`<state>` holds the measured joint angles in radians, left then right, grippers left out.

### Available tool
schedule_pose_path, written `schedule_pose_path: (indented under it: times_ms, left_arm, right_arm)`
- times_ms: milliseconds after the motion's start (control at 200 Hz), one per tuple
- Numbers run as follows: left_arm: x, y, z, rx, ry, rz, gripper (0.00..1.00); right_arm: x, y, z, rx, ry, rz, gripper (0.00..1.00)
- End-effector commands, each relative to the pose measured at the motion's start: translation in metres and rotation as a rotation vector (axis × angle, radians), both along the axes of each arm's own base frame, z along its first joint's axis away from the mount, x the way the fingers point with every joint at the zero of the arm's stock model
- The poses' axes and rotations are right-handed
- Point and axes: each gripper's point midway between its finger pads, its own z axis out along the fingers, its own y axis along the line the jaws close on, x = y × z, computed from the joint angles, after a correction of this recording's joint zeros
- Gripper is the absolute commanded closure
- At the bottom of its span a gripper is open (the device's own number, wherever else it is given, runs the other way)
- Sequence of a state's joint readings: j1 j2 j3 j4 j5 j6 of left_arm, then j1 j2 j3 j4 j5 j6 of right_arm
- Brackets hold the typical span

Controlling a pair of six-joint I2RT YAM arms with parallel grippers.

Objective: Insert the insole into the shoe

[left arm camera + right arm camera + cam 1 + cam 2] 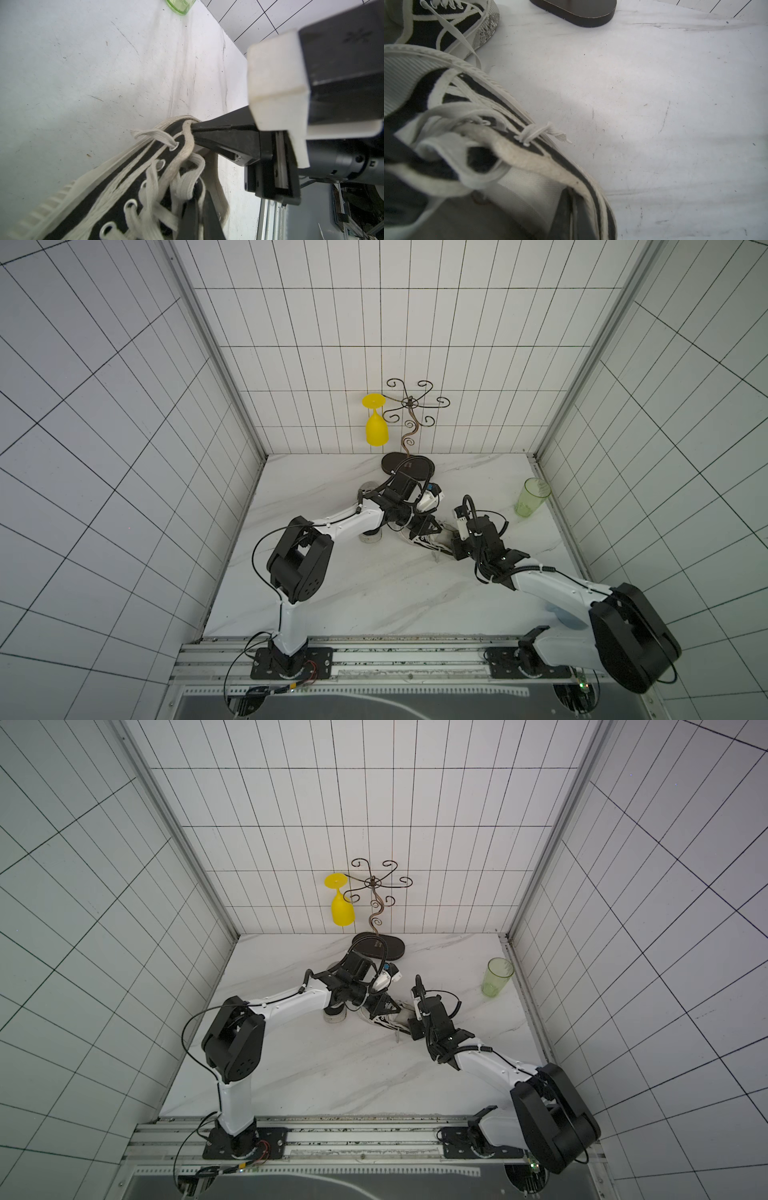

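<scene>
The white, grey-veined worktop [332,597] is scuffed with fine dark marks (plainest in the wrist views). A black-and-white laced shoe [128,182] lies near its centre, with a second sneaker [452,27] close beside it. The dark oval stand base [422,462] sits at 12 o'clock against the back edge, and a green tumbler [532,497] stands at about 2 o'clock.

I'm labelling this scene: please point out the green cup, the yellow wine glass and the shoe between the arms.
green cup [532,497]: in a top view, on its side wall.
yellow wine glass [377,432]: in a top view, on its bowl.
shoe [423,93]: right wrist view, on the black canvas behind the toe cap.
</scene>
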<state>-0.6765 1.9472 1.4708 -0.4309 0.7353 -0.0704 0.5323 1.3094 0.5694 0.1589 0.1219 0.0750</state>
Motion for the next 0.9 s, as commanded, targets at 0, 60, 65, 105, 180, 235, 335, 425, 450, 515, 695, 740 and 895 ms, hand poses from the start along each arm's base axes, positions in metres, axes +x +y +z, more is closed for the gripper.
schedule_pose_path:
  times_ms: [0, 60, 65, 105, 180, 235, 335, 425, 450, 515, 695, 740, 895]
  left_arm:
    - [-0.006, -0.008, 0.011, -0.054, -0.015, -0.055, 1.00]
    - [-0.003, -0.005, 0.013, -0.057, -0.021, -0.044, 1.00]
    - [-0.003, -0.005, 0.013, -0.057, -0.021, -0.043, 1.00]
    - [-0.001, -0.004, 0.014, -0.058, -0.024, -0.036, 1.00]
    - [0.003, -0.001, 0.017, -0.061, -0.028, -0.024, 1.00]
    - [0.005, 0.001, 0.018, -0.063, -0.032, -0.016, 1.00]
    - [0.008, 0.004, 0.021, -0.066, -0.040, -0.007, 1.00]
    - [0.009, 0.006, 0.020, -0.064, -0.041, -0.002, 1.00]
    - [0.009, 0.007, 0.018, -0.060, -0.040, 0.002, 1.00]
    - [0.010, 0.008, 0.014, -0.051, -0.039, 0.009, 1.00]
    - [0.011, 0.008, 0.010, -0.047, -0.035, 0.017, 1.00]
    - [0.011, 0.008, 0.011, -0.047, -0.035, 0.022, 1.00]
    - [0.015, 0.009, 0.008, -0.039, -0.035, 0.041, 1.00]
  right_arm:
    - [0.004, 0.007, -0.006, 0.010, 0.002, 0.008, 1.00]
    - [0.004, 0.005, -0.015, 0.000, 0.043, -0.017, 1.00]
    - [0.003, 0.005, -0.017, -0.005, 0.048, -0.018, 1.00]
    - [0.003, 0.001, -0.023, -0.028, 0.085, -0.046, 1.00]
    - [0.004, -0.008, -0.026, -0.054, 0.123, -0.107, 0.93]
    - [0.004, -0.007, -0.020, -0.042, 0.122, -0.108, 0.84]
    - [0.008, -0.004, 0.001, -0.004, 0.106, -0.120, 0.60]
    - [0.014, -0.003, 0.024, 0.029, 0.088, -0.138, 0.50]
    - [0.015, -0.003, 0.030, 0.042, 0.089, -0.143, 0.48]
    - [0.020, -0.006, 0.046, 0.082, 0.093, -0.157, 0.43]
    - [0.025, -0.019, 0.070, 0.218, 0.139, -0.177, 0.33]
    - [0.023, -0.021, 0.067, 0.225, 0.165, -0.181, 0.32]
    - [0.011, -0.025, 0.045, 0.258, 0.288, -0.224, 0.31]
